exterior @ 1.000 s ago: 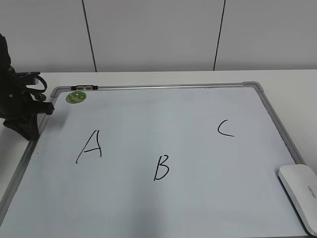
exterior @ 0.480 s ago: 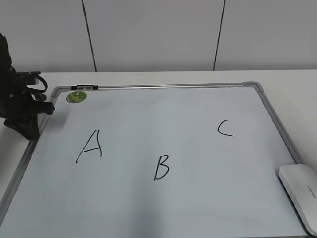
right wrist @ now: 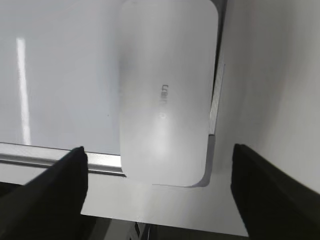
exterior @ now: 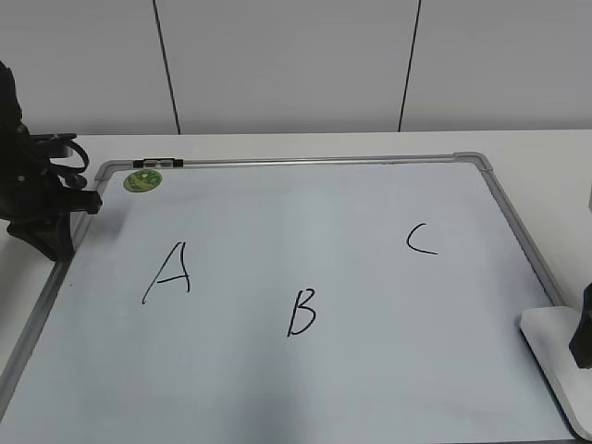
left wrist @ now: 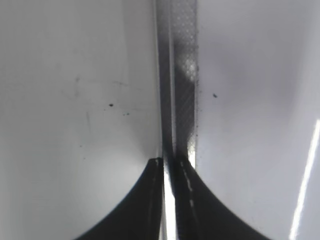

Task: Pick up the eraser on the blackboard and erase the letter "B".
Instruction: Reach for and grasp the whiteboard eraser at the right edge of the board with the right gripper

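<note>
The white eraser [exterior: 548, 355] lies at the near right corner of the blackboard [exterior: 305, 163]; it also shows in the right wrist view [right wrist: 165, 90], with grey lettering on top. My right gripper [right wrist: 157, 150] is open and hovers just above the eraser's near end, one finger on each side, not touching it. In the exterior view it [exterior: 583, 331] enters at the right edge. The letter "B" [exterior: 302, 312] is at the board's centre front. My left gripper [left wrist: 170, 162] is shut on the board's left frame [left wrist: 181, 75]; it also shows in the exterior view [exterior: 54, 242].
A black "A" [exterior: 168, 273] is left of the B and a black "C" [exterior: 421, 240] is at the right rear. A round green magnet [exterior: 142, 180] sits at the far left corner. White table [exterior: 546, 148] surrounds the board.
My right gripper has come into the exterior view at the right edge, above the eraser. The left arm has not moved.
</note>
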Controlling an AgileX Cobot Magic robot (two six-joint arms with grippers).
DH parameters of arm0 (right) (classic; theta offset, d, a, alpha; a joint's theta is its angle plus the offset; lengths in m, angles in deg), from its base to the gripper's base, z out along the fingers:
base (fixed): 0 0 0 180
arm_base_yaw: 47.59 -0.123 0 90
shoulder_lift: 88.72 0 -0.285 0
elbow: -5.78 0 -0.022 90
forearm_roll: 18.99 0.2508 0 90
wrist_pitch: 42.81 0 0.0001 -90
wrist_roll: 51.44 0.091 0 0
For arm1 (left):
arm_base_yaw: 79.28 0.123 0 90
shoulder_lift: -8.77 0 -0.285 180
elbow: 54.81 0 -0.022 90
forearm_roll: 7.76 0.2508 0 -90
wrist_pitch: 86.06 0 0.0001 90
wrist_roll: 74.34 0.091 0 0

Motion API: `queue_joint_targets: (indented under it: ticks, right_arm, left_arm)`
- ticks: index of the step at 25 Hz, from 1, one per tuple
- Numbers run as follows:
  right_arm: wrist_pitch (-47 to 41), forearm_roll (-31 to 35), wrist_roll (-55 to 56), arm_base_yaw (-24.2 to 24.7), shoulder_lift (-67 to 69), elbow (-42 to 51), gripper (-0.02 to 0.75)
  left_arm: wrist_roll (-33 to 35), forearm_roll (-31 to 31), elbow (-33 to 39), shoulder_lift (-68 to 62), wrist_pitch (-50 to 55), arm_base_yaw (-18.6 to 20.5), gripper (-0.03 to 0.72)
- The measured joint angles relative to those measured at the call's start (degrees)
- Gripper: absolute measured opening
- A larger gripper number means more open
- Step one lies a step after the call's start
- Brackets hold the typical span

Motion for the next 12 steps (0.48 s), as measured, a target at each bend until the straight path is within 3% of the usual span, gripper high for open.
queue_joint_targets:
  ticks: [12]
  right_arm:
    - [4.12,-0.68,-0.14,0.00,4.19,-0.03,0.660]
  left_arm:
    - [0.00,0.26,-0.01,0.00,0.56,-0.09,0.043]
